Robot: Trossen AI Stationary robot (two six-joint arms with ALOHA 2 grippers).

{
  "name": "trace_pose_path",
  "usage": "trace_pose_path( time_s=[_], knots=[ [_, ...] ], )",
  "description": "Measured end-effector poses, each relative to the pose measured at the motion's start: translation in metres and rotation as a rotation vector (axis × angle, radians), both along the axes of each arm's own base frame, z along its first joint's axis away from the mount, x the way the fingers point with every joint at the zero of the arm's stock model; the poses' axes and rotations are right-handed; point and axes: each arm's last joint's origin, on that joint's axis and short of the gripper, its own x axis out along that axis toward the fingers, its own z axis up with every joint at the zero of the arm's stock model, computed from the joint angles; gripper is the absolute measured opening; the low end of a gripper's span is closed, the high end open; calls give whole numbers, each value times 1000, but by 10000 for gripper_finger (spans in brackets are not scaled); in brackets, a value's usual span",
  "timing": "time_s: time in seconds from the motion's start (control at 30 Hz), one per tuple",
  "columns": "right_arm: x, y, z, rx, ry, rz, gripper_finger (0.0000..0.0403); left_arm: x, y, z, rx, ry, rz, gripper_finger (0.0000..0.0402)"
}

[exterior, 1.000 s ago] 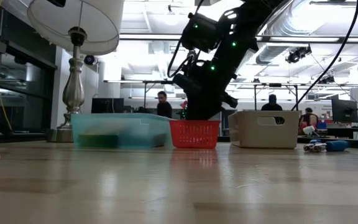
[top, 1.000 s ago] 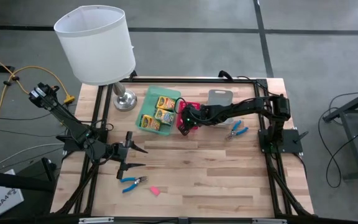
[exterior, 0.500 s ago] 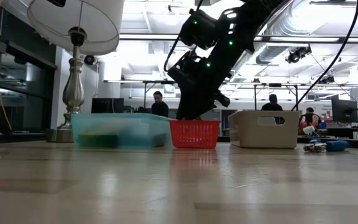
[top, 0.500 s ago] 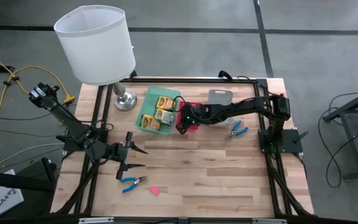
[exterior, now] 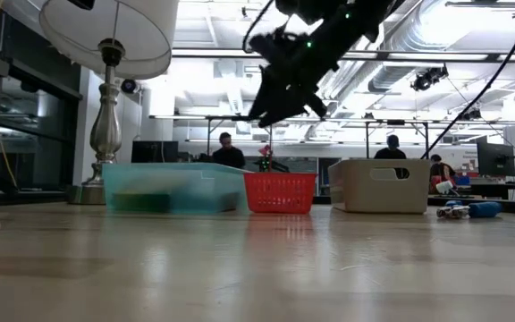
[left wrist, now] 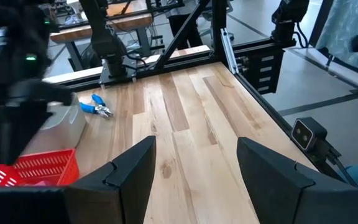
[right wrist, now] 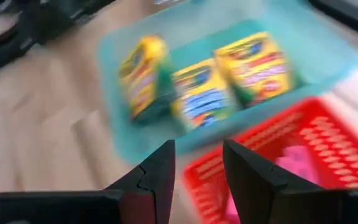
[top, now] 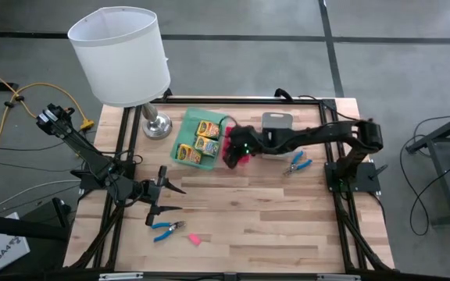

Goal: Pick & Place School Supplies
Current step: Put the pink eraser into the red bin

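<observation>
Three yellow-and-green crayon boxes (top: 198, 140) lie in the green tray (top: 187, 119). My right gripper (right wrist: 197, 174) hovers open and empty above the red tray (top: 239, 160), which holds pink erasers (right wrist: 294, 163); in the low view the right gripper (exterior: 265, 109) is well clear of the red tray's rim (exterior: 280, 177). One pair of blue-handled pliers (top: 297, 162) lies right of the red tray, another pair (top: 166, 229) near the front left beside a loose pink eraser (top: 194, 240). My left gripper (top: 166, 199) waits open at the left, above the table.
A white-shaded lamp (top: 123, 55) stands at the table's far left corner, close to the green tray. A grey tray (top: 276, 121) sits at the far edge, right of the red tray. Bare wood (top: 256, 218) stretches across the middle and near right. People stand in the room behind.
My right gripper has risen out of the red tray, slowly at first and then faster, and has tipped toward level. It now hangs well above the tray's rim. The trays and supplies have stayed where they were.
</observation>
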Motion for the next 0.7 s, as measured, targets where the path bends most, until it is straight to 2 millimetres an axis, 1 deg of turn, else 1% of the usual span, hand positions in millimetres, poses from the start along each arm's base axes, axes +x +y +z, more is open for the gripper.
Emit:
trace_pose_path(
  time_s=[0.13, 0.27, 0.37, 0.5, 0.7],
  knots=[
    [6, 29, 5, -58, -49, 181, 126, 0, 0, 0, 0, 1, 0, 218],
    [10, 62, 10, -118, -118, 292, 126, 0, 0, 0, 1, 1, 0, 218],
    [11, 84, 15, -137, -178, 327, 126, 0, 0, 0, -4, 4, 1, 218],
    [8, 109, 16, -124, -199, 350, 126, 0, 0, -1, -22, 17, 0, 218],
    [5, 134, 9, -100, -189, 351, 126, -3, -3, -8, -12, 100, -139, 218]
  ],
)
